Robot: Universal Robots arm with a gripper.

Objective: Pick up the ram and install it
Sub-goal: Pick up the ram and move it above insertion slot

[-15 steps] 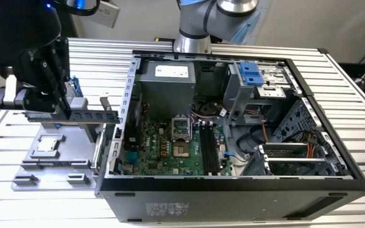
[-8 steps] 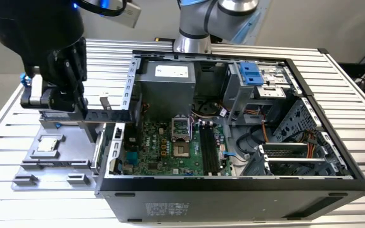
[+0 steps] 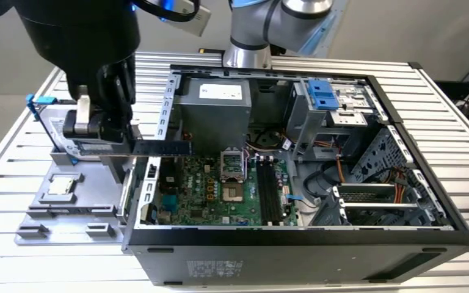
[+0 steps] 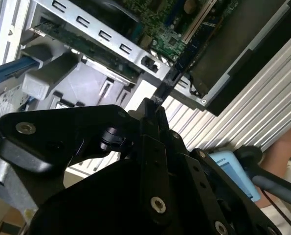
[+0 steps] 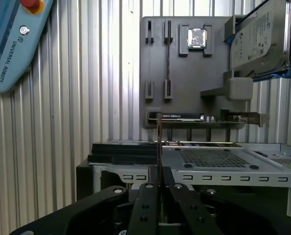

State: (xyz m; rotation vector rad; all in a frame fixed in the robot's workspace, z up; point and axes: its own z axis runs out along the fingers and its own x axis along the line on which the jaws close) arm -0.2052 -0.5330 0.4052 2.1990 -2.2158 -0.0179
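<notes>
Right up close, the jaws are pinched tight on the ram point(image 5: 158, 147). Edge-on in the first wrist view, it's a thin dark sliver standing straight out from between them. In the exterior view it reads as a long, flat, dark stick, held level in the air over the exterior view's left wall of the open computer case point(image 3: 300, 241), beside the green motherboard point(image 3: 210, 189). Farther off, the grey tray point(image 5: 157, 58) on the slatted counter point(image 5: 86, 73) carries a square silver processor point(image 5: 196, 37) and a hard drive point(image 5: 257, 34).
</notes>
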